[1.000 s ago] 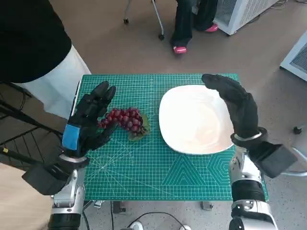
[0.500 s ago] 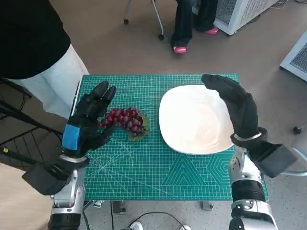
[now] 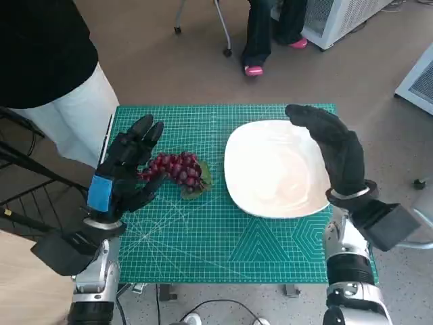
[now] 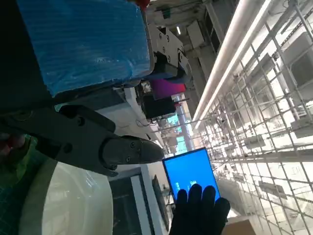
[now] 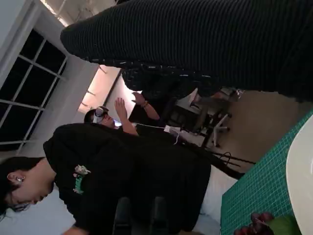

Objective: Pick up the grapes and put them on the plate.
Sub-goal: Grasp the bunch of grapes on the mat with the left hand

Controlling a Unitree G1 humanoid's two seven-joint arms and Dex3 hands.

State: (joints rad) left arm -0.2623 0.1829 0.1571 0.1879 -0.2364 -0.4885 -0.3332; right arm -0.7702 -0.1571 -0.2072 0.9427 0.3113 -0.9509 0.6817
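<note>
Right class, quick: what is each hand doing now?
Left hand: open, fingers spread beside the grapes, holding nothing.
Right hand: open over the plate, empty.

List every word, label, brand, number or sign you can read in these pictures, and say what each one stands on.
None can be read.
Green cutting mat: printed grid lines and shapes; any figures are too small to read.
Blue screen in the left wrist view: plain blue with pale marks, too blurred to read.
Person's black shirt in the right wrist view: a small chest emblem, too small to read.
Blue tape on the left hand: blank.
</note>
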